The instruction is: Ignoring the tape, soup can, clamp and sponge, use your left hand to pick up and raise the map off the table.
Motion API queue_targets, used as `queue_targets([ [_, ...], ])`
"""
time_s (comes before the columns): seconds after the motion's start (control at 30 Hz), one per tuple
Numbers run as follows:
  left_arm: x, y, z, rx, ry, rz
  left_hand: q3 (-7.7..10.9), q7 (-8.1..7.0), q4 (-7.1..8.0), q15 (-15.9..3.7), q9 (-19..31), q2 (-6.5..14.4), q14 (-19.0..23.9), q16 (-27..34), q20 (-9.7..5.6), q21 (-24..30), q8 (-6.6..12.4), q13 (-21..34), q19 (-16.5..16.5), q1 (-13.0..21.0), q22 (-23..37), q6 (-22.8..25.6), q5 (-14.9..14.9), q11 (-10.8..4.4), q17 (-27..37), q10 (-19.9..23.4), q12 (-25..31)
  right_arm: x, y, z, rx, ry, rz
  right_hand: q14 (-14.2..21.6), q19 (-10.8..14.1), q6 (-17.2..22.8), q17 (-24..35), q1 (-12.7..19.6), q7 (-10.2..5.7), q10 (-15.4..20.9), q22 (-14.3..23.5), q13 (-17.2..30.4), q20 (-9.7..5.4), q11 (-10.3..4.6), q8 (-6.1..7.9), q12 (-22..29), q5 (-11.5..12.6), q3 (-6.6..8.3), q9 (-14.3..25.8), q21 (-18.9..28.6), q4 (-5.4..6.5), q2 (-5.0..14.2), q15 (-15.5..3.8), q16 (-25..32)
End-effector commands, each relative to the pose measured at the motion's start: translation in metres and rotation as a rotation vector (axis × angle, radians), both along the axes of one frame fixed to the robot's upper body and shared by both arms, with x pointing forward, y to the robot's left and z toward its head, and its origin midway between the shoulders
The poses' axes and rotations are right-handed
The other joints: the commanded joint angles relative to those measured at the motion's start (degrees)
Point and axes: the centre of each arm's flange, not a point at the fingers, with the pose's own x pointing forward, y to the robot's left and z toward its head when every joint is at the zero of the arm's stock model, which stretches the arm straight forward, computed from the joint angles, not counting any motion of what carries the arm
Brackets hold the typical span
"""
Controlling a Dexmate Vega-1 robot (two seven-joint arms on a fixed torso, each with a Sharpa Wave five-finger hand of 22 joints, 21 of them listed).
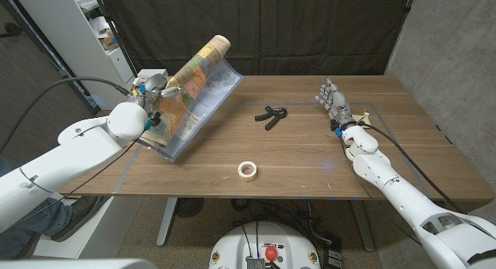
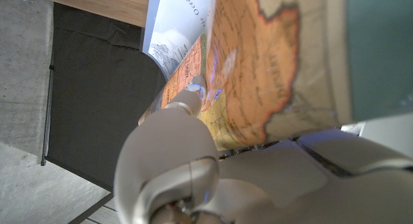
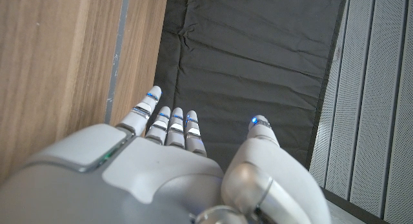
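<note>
Your left hand [image 1: 153,93] pinches the glossy, colourful map with a rolled top edge [image 1: 194,91], tilted up left of the black clamp [image 1: 270,116], its lower edge seemingly near or on the wooden table [image 1: 310,156]. You are mid-lift; next, raise it clear without loosening that pinch. Your right hand [image 1: 333,100] waits right of the clamp, fingers straight and holding nothing.

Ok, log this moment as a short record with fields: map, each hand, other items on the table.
map: partly unrolled and tilted, one edge low near the table's left edge
left hand: grips the map, fingers pressed on its printed face
right hand: holds nothing, fingers apart, over the table's right side
clamp: black, lying mid-table
tape: roll near the front edge
table: wooden
</note>
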Motion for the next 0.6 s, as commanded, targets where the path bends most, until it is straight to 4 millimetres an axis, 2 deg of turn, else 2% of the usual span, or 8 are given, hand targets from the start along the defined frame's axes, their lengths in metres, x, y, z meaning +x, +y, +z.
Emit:
queue_targets([
  [0.03,-0.011,-0.004,0.013,0.022,-0.027,0.003,0.74,0.31,0.57,0.39,3.7,0.5,-0.1,0.0,-0.1,0.2,0.13,0.1,-0.3,0.2,0.1,3.6,0.1,0.08,0.1,-0.3,0.0,0.0,-0.002,0.0,0.008,-0.001,-0.003,0.3,0.4,0.5,0.3,0.1,-0.19,0.2,0.2,0.2,0.01,0.04,-0.13,0.0,-0.1,-0.21,0.2,0.0,-0.12,0.7,0.04,0.3],
  [0.6,-0.026,-0.009,0.032,0.057,-0.073,-0.002,0.54,0.29,0.23,0.08,3.7,0.1,0.1,0.1,-0.09,0.3,0.08,0.5,-0.4,0.2,0.1,3.9,0.1,-0.11,0.2,0.1,-0.1,-0.004,-0.006,-0.006,0.022,0.007,-0.011,0.3,0.4,0.5,0.3,0.1,-0.18,0.2,0.2,0.2,0.07,0.09,-0.14,0.0,-0.1,-0.23,0.2,0.0,-0.16,0.76,-0.01,0.3],
])
